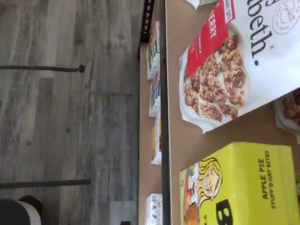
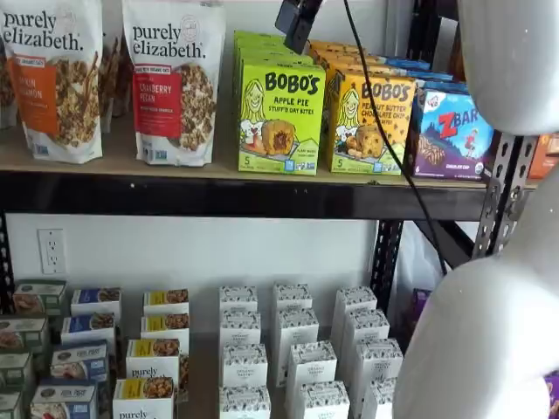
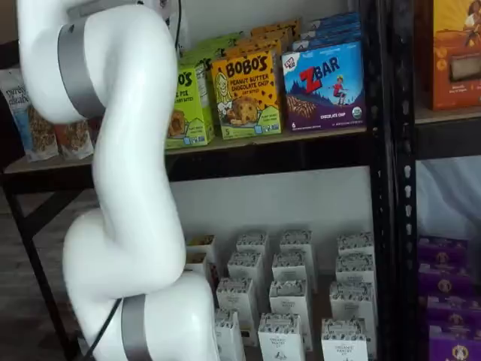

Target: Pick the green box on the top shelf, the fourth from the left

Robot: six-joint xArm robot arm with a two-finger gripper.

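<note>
Where granola bag (image 2: 177,83) flanks green box (image 2: 280,118), nothing apparently intervenes.

Two granola bags (image 2: 175,78) are standing side by side, the cranberry one showing again in the wrist view (image 1: 234,61). A yellow-orange Bobo's box (image 2: 371,122) is sitting just beside a blue ZBar box (image 2: 452,133), both facing front in both shelf views. Small white cartons (image 2: 297,349) are standing in rows on the lower level, with purple boxes (image 3: 449,301) sitting well to one side
</note>
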